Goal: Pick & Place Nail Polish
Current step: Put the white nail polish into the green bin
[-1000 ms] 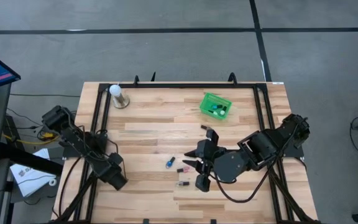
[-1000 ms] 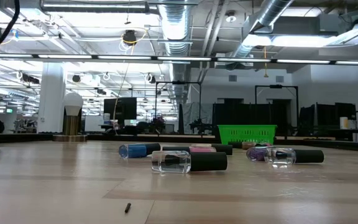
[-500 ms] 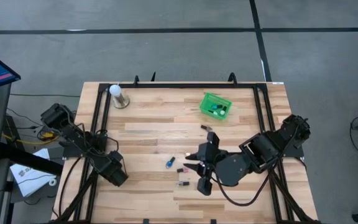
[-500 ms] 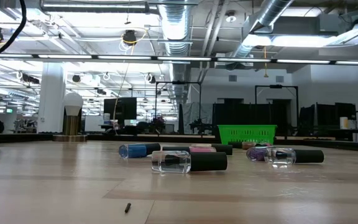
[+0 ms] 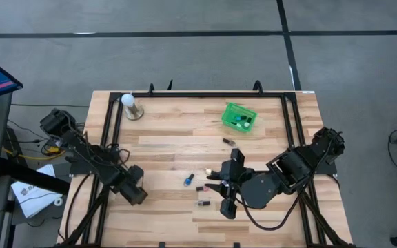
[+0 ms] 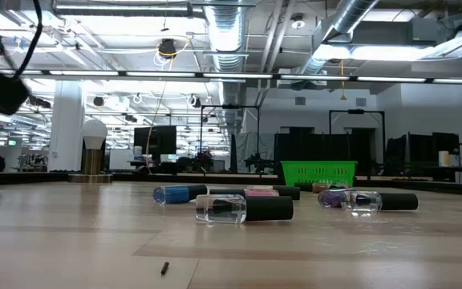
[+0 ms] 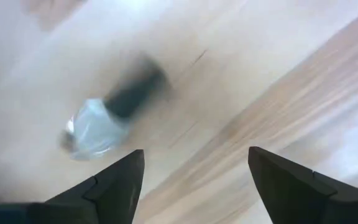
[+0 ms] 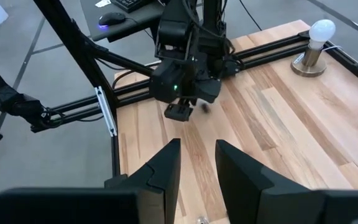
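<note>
Left gripper (image 7: 191,180) spread wide, empty, low over pale nail polish bottle (image 7: 107,112) lying on its side. Right gripper (image 8: 196,171) fingers narrowly parted, nothing between, near loose bottles (image 5: 188,180) mid-table. Green basket (image 5: 239,117) beyond them, some bottles inside. Risk: lying bottle rolls if fingers descend off-centre; arms could crowd each other.

Overhead, table-level, two wrists (left perhaps nearest)

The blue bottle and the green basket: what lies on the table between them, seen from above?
In the high view, one small dark bottle lies between the blue bottle and the green basket; the rest is bare wood.
</note>
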